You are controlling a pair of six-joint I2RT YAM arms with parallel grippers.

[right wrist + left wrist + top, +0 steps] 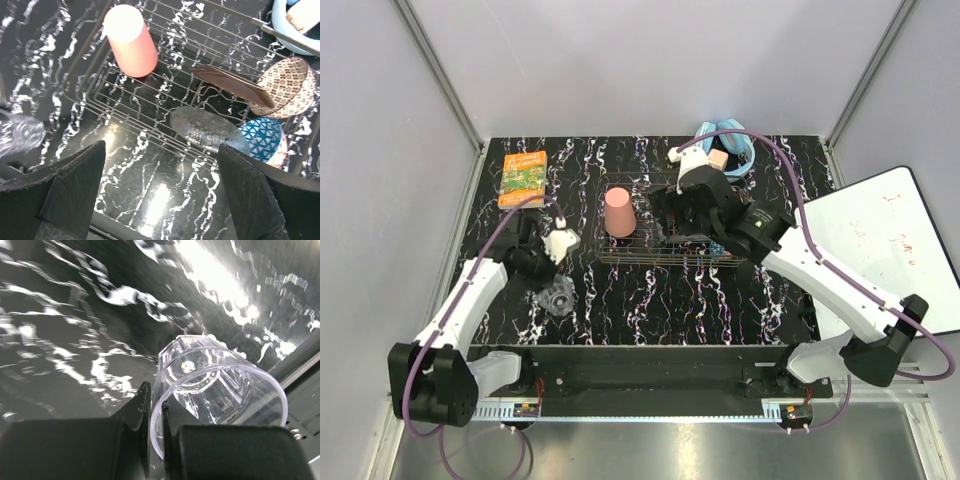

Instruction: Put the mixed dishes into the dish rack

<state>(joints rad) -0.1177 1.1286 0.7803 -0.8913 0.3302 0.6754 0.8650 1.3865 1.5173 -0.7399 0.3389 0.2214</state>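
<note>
The silvery wire dish rack (650, 250) stands mid-table. In the right wrist view the rack (125, 102) holds the salmon-pink cup (131, 41) mouth down, the red plate (232, 84) on edge, the beige patterned bowl (286, 85), the blue patterned bowl (262, 137) and the clear glass dish (207, 130). My right gripper (162, 195) is open and empty, above the rack's near side (672, 222). My left gripper (156, 425) is shut on the rim wall of the small clear tumbler (220, 385), left of the rack (558, 297).
The orange-green book (523, 178) lies at the far left. The light-blue bowl stands behind the rack's right end. A whiteboard (895, 250) lies off the table's right edge. Grey walls enclose the table.
</note>
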